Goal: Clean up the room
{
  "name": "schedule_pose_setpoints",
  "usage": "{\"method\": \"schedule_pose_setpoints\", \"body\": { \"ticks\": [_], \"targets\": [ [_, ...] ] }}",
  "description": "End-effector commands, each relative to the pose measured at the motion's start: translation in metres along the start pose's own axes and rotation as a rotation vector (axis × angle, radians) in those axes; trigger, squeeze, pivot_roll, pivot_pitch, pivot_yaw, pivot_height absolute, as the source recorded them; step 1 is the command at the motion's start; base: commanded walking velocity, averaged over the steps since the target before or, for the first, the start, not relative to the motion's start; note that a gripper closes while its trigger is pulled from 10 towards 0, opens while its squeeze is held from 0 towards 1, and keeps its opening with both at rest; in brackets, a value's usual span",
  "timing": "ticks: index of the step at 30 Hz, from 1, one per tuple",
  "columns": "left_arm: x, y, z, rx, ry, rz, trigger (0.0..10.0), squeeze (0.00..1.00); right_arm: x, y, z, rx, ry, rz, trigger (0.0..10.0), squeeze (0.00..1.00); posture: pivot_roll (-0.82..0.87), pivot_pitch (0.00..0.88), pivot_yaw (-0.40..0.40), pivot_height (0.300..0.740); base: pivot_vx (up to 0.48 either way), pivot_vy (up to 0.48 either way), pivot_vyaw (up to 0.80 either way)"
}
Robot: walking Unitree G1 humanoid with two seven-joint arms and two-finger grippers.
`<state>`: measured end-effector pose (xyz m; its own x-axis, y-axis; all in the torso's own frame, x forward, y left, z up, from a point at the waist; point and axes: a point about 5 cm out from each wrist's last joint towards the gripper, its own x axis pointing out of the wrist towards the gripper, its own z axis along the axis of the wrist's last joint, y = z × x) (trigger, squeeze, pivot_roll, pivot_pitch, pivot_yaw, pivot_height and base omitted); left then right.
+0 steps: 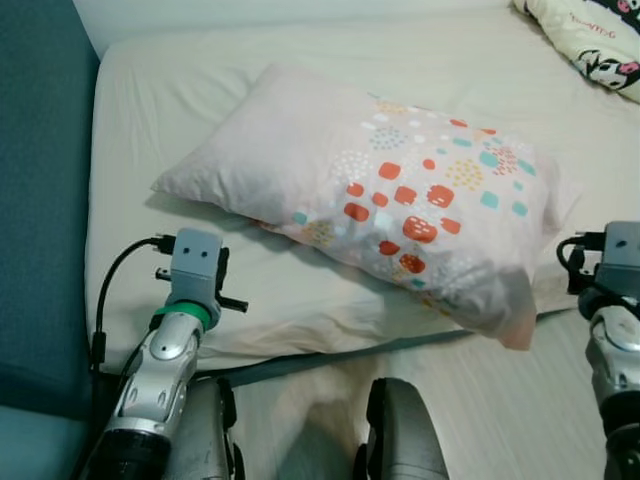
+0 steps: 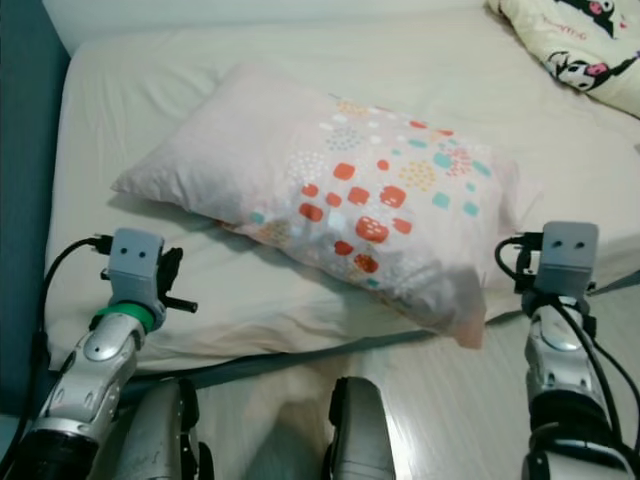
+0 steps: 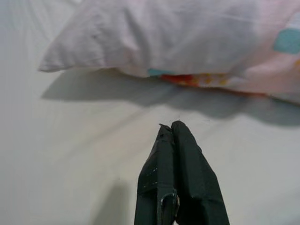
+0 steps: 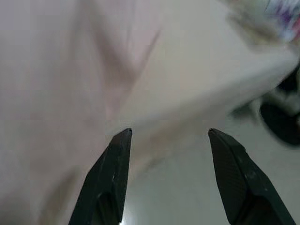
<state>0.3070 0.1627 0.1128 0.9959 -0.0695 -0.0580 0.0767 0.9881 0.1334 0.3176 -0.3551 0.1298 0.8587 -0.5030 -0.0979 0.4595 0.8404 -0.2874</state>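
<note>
A pale pink pillow (image 1: 380, 190) with orange and teal dots lies slantwise on the bed's white sheet (image 1: 150, 90), one corner hanging over the near edge. My left arm (image 1: 190, 290) reaches over the near left part of the mattress. Its gripper (image 3: 171, 125) is shut and empty, hovering above the sheet just short of the pillow's (image 3: 178, 37) left end. My right arm (image 2: 565, 270) is at the bed's near right edge. Its gripper (image 4: 169, 132) is open, with the pillow's pink fabric (image 4: 56, 84) close in front of it and nothing between the fingers.
A cream cushion with black cartoon figures (image 1: 595, 45) lies at the bed's far right corner. A blue padded panel (image 1: 40, 200) runs along the bed's left side. Pale wooden floor (image 1: 500, 400) lies before the bed, with my legs (image 1: 400, 435) standing at its edge.
</note>
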Motion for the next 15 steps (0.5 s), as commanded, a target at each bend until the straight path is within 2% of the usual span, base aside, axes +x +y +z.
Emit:
{"method": "schedule_pose_setpoints", "body": {
  "ticks": [1,6,7,9,10,12,13,14,15],
  "targets": [
    [-0.007,0.009,-0.006,0.011,0.031,0.029,10.0,0.00,0.000,0.004,-0.011,0.014,0.090,0.036,10.0,0.00,0.13,0.195,0.070,0.584,0.000,0.000,0.00],
    [-0.010,0.014,-0.005,0.017,0.033,0.042,10.0,0.00,0.002,0.013,-0.007,0.042,0.104,0.082,10.0,0.00,0.15,0.202,0.069,0.584,0.000,0.000,0.00],
    [-0.013,0.020,-0.005,0.016,0.035,0.064,10.0,0.00,0.003,0.029,-0.003,0.050,0.109,0.154,10.0,0.00,0.17,0.209,0.062,0.584,0.000,0.000,0.00],
    [-0.021,0.033,-0.003,0.012,0.037,0.123,10.0,0.00,0.001,0.074,0.008,0.049,0.110,0.357,10.0,0.00,0.21,0.214,0.049,0.584,0.000,0.000,0.00],
    [-0.023,0.037,-0.002,0.008,0.038,0.145,10.0,0.00,-0.002,0.091,0.013,0.047,0.107,0.438,10.0,0.00,0.22,0.213,0.047,0.584,0.000,0.000,0.00],
    [-0.027,0.041,-0.001,0.007,0.038,0.165,10.0,0.00,-0.008,0.115,0.018,0.047,0.106,0.550,10.0,0.00,0.23,0.213,0.040,0.584,0.000,0.000,0.00],
    [-0.027,0.041,-0.001,0.007,0.038,0.165,10.0,0.00,-0.008,0.115,0.018,0.047,0.106,0.550,10.0,0.00,0.23,0.213,0.040,0.584,0.000,0.000,0.00],
    [-0.028,0.043,0.000,0.007,0.037,0.176,10.0,0.00,-0.014,0.133,0.019,0.043,0.112,0.644,10.0,0.00,0.24,0.211,0.033,0.584,0.000,0.000,0.00],
    [-0.028,0.043,0.000,0.007,0.037,0.176,10.0,0.00,-0.014,0.133,0.019,0.043,0.112,0.644,10.0,0.00,0.24,0.211,0.033,0.584,0.000,0.000,0.00]
  ]
}}
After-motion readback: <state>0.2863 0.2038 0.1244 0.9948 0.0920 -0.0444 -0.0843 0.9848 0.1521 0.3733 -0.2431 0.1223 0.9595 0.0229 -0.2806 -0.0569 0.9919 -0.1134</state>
